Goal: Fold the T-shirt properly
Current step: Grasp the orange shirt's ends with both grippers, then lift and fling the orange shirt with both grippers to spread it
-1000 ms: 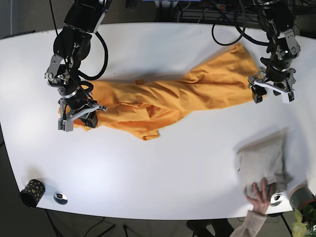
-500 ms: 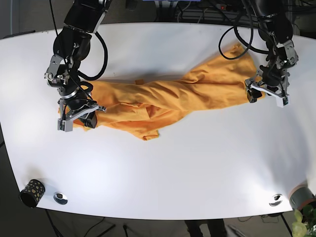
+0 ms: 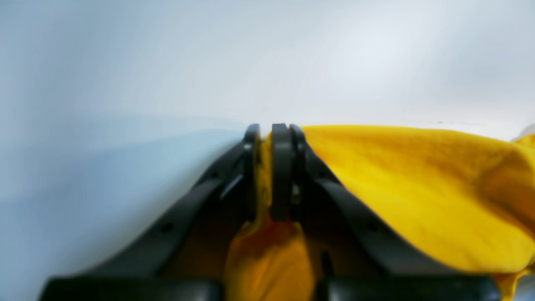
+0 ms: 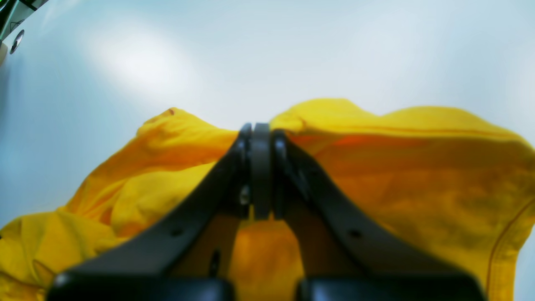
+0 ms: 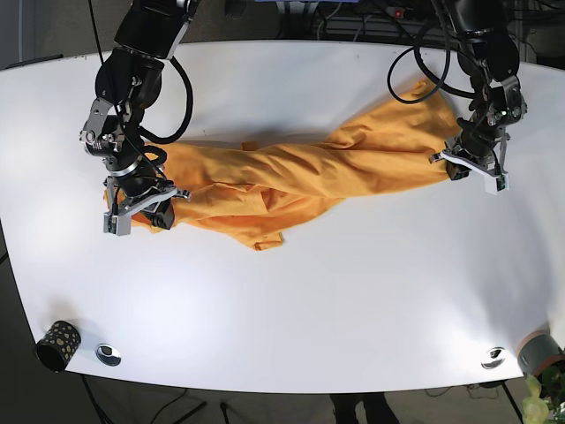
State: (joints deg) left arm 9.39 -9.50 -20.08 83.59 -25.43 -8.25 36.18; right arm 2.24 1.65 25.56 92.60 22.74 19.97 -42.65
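An orange-yellow T-shirt point(image 5: 300, 172) lies bunched and twisted in a long band across the white table point(image 5: 291, 300). In the base view my left gripper point(image 5: 455, 168) pinches the shirt's right end. Its wrist view shows the fingers point(image 3: 282, 167) shut with a fold of the T-shirt point(image 3: 409, 188) between them. On the base view's left side my right gripper point(image 5: 141, 212) grips the shirt's left end. Its wrist view shows the jaws pressed together on the T-shirt point(image 4: 376, 167), fabric spreading to both sides.
A dark patterned cup point(image 5: 57, 344) and a small metal disc point(image 5: 108, 354) sit at the table's front left corner. Another metal disc point(image 5: 493, 358) and a grey pot point(image 5: 540, 353) with a plant stand at the front right.
The hand and the grey cloth at the front right have gone. My left gripper moved down and closed on the shirt's right end. The right arm has stayed put.
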